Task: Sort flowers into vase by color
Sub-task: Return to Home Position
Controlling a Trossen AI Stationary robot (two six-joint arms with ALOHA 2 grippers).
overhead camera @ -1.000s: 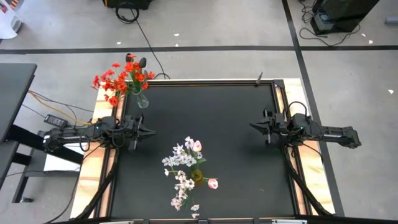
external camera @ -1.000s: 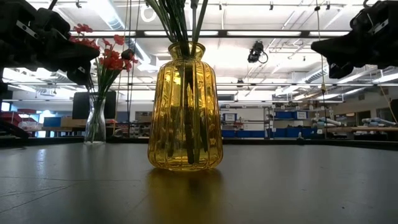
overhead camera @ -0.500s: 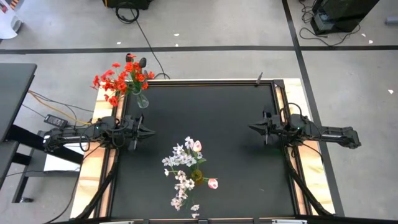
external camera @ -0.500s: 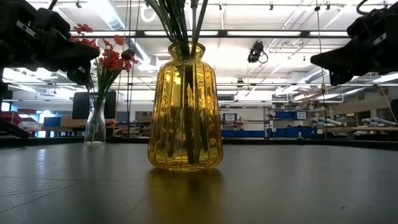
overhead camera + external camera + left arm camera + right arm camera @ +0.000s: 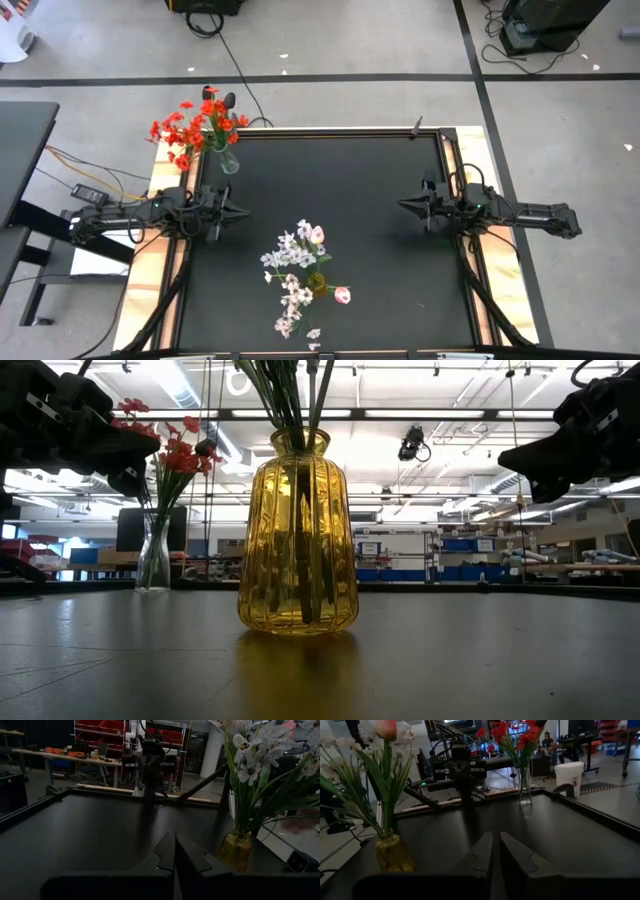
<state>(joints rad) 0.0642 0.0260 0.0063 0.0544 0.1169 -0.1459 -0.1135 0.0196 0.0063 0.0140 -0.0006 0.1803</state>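
The red flowers [image 5: 200, 122] are up in the transparent vase [image 5: 229, 160], right in the table's [image 5: 380, 270] 10 o'clock corner, blossoms leaning out past the edge. The white-lilac sprays [image 5: 290, 258] and pink tulip buds [image 5: 342, 295] share the yellow vase [image 5: 298, 535] near 6 o'clock, fanning wide. No loose flower shows on the dark top, so the sort looks finished.

Out at 9 o'clock the left gripper [image 5: 238, 212] hangs above the table edge, its fingers [image 5: 165, 852] pressed together on nothing. At 3 o'clock the right gripper [image 5: 405, 205] mirrors it, slightly open and empty, well apart from both vases.

The risk now looks to be that corner vase. It is narrow, top-heavy, and close to the left arm, so a careless swing toward 11 o'clock could tip it off. The wide sprays could also snag a low pass.
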